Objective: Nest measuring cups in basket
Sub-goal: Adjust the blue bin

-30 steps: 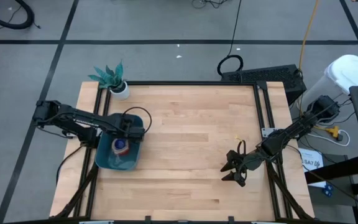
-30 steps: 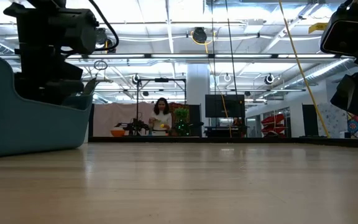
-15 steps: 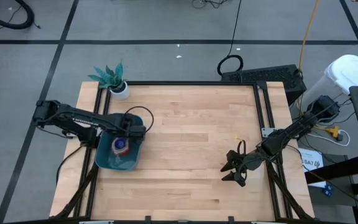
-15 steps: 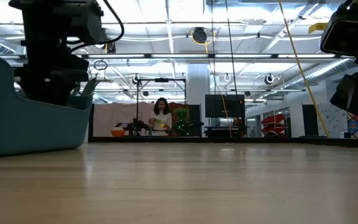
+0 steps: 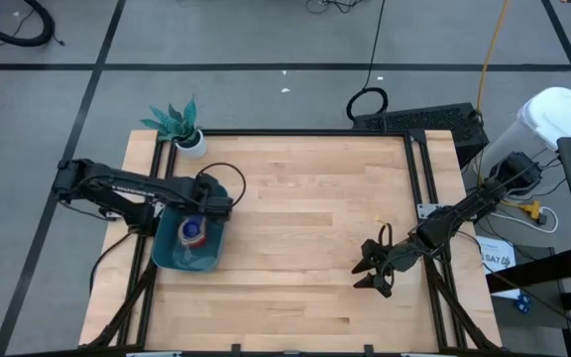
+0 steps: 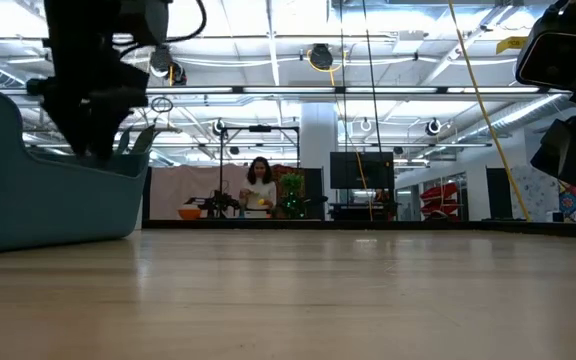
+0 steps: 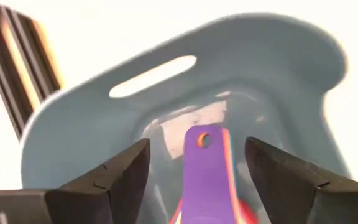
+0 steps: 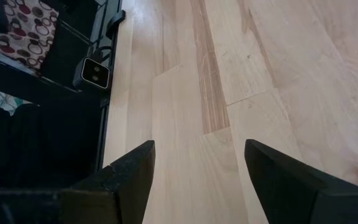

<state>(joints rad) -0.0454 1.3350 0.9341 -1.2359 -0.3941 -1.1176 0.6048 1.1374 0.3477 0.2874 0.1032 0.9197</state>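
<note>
Two left fingers [image 7: 114,180] are spread astride the cups' [image 7: 207,171] handles, which run lengthwise between them, inside the basket [image 5: 171,256].

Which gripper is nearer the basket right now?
Left. The left gripper hangs directly over the basket, fingers open above the stacked measuring cups. The right gripper sits far across the table, near its right edge.

Basket [image 5: 170,255] smooth glossy teal plastic; table [image 5: 305,218] pale matt wood planks; cups [image 7: 207,174] shiny plastic.
</note>
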